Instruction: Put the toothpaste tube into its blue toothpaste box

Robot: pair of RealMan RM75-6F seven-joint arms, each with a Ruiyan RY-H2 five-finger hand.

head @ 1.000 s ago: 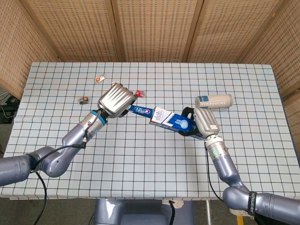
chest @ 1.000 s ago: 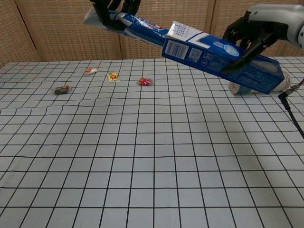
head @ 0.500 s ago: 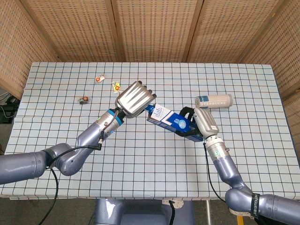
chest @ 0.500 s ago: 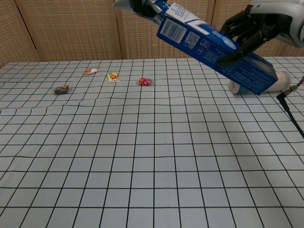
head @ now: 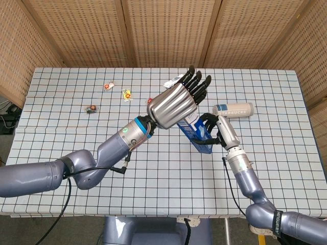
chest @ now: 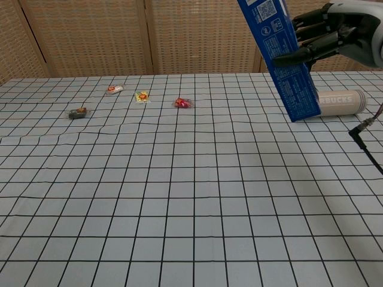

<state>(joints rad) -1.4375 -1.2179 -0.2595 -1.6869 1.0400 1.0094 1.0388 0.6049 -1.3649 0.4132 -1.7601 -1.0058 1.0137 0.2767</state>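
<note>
The blue toothpaste box (chest: 281,54) stands steeply tilted, almost upright, above the table, its top end out of frame in the chest view. My right hand (chest: 326,39) grips it from the right side, fingers wrapped round it. In the head view most of the box shows beside my right hand (head: 218,131). My left hand (head: 176,106) hovers over the box's upper end with its fingers (head: 196,84) stretched straight and apart. A small white piece (head: 172,81) pokes out past that hand. It is the tail end of the toothpaste tube.
A Starbucks cup (chest: 340,101) lies on its side at the right, just behind the box. Several small wrapped sweets lie at the back left: one red (chest: 184,103), one yellow (chest: 142,95), one dark (chest: 77,112). A black cable (chest: 365,128) hangs at the right edge.
The box swung from a shallow slant to nearly upright in my right hand. My left hand moved right over the box's top and spread its fingers; only the tube's white tail end is still visible.
</note>
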